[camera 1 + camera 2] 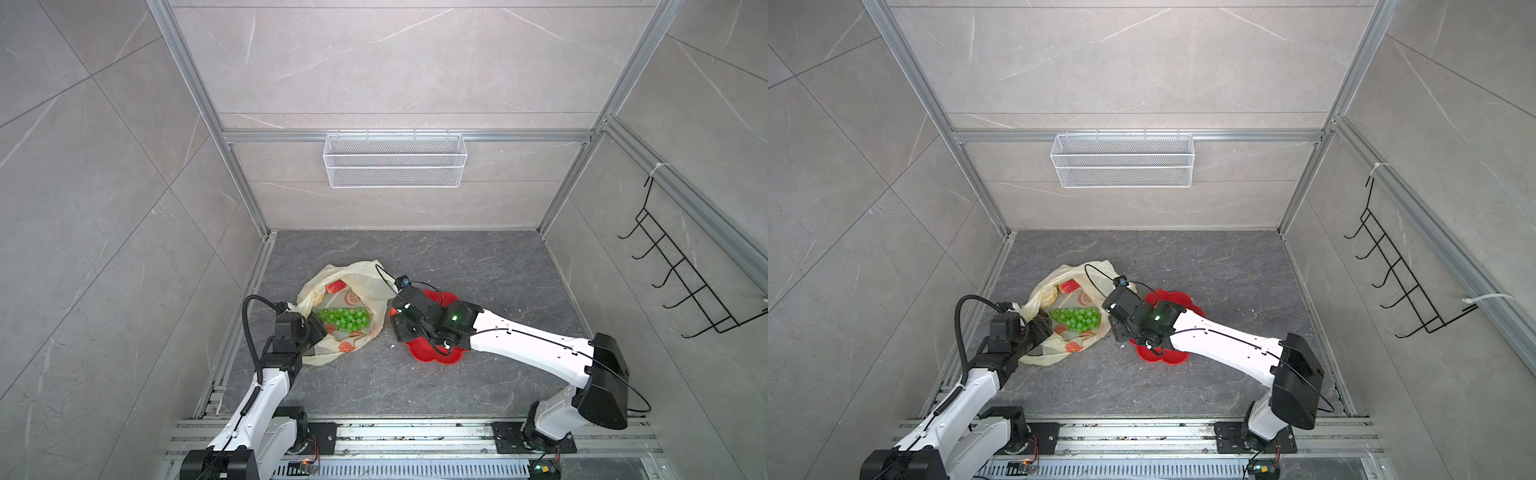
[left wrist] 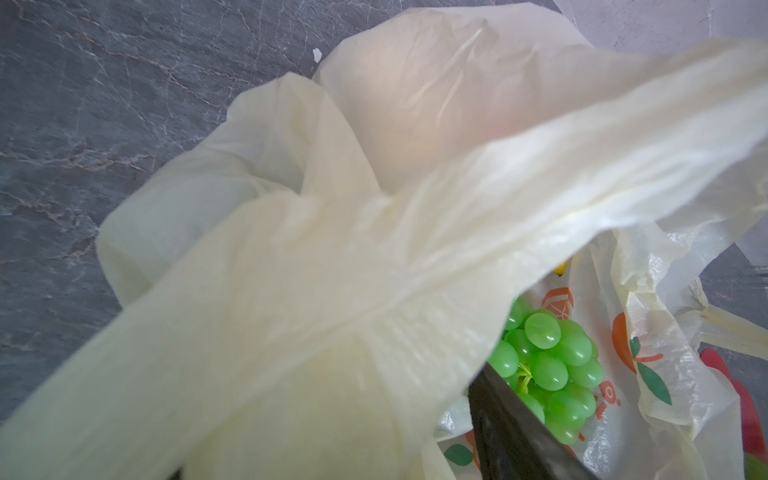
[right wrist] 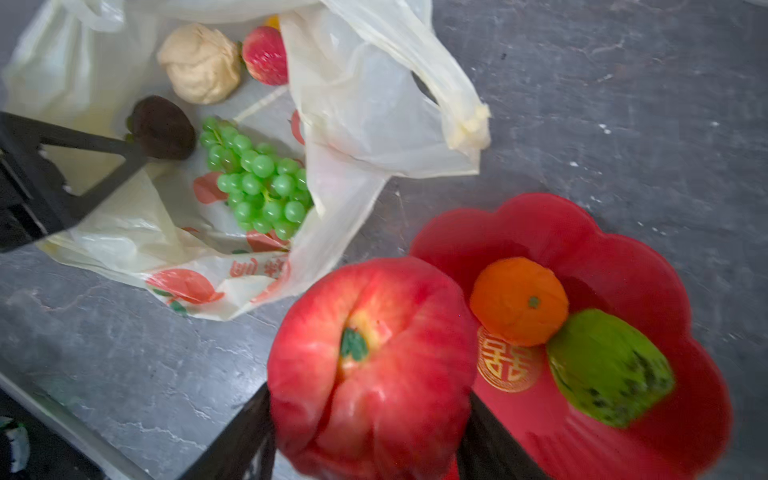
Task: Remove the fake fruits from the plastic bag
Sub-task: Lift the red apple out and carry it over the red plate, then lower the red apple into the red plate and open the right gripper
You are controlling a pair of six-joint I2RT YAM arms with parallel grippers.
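The left arm reaches forward from the near rail, wrist bent down, the left tool (image 1: 316,329) at the near-left rim of the plastic bag (image 1: 361,276). Its jaws stand apart, one finger (image 3: 95,143) inside the mouth and the other hidden under draped film (no pinch on the film can be made out). The right arm stretches leftward, low across the red plate (image 1: 432,358). The right tool (image 3: 368,415) is clamped on a red fruit (image 3: 374,345) at the plate's left edge, beside the bag.

The tabletop (image 1: 457,266) is dark grey marbled stone, walled by pale grey panels. A white mesh basket (image 1: 395,160) hangs on the back wall and a black hook rack (image 1: 681,282) on the right.

The bag lies left of centre, mouth gaping upward. Inside it, the grape bunch (image 1: 343,319) has its long axis left to right in both top views, with a strawberry (image 1: 336,286) and a beige walnut-like ball (image 3: 199,62) beyond it. The orange (image 3: 519,301) and the green knobbly fruit (image 3: 609,368) rest touching on the plate.
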